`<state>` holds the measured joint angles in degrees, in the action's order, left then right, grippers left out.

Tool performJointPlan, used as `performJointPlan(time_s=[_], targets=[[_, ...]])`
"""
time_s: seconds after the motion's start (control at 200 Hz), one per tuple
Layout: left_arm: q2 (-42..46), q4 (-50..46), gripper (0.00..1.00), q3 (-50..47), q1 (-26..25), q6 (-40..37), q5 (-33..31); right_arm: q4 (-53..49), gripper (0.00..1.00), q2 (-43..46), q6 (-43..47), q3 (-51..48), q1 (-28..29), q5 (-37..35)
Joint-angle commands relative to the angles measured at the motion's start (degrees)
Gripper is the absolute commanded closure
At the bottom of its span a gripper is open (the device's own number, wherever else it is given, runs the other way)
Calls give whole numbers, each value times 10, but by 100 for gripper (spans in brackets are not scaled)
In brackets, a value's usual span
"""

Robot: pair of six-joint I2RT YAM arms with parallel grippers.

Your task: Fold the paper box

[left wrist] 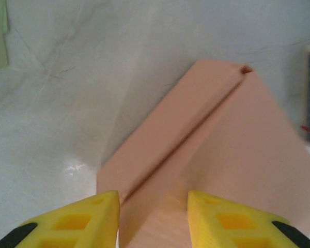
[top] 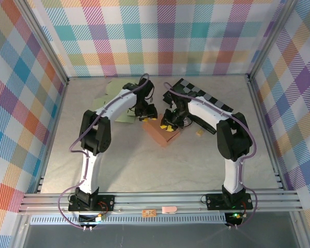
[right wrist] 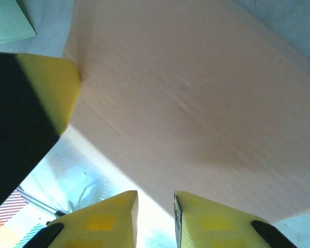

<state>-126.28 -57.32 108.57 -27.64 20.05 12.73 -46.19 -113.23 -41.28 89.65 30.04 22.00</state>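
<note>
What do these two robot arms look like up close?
Both the left arm and right arm have white shells between black joints, with a thin purple cable looping alongside each. The left tool and right tool end in two blocky yellow fingers with recessed windows and black backs.

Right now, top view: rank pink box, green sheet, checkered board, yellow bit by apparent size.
1-2. Green sheet and checkered board: look similar, both partly hidden by arms, so unranked.
3. Pink box.
4. Yellow bit.
</note>
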Motion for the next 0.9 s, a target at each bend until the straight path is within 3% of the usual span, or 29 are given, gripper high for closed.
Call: performJointPlan(time_s=[0.0,0.35,0.595,0.895], targets=[[19,-14,62,-16,3,-27,-14,-2,75,-19,1,-8,3,9],[54,26,66,-99,1,-12,-23,-14,77,-41,15,-20,3,-15],[98,25,62,-79,6,14,-19,-26,77,-14,41,-15,3,-39],[42,17,58,-47,31,-12,45,-11,66,53,32,-64,-9,-14]])
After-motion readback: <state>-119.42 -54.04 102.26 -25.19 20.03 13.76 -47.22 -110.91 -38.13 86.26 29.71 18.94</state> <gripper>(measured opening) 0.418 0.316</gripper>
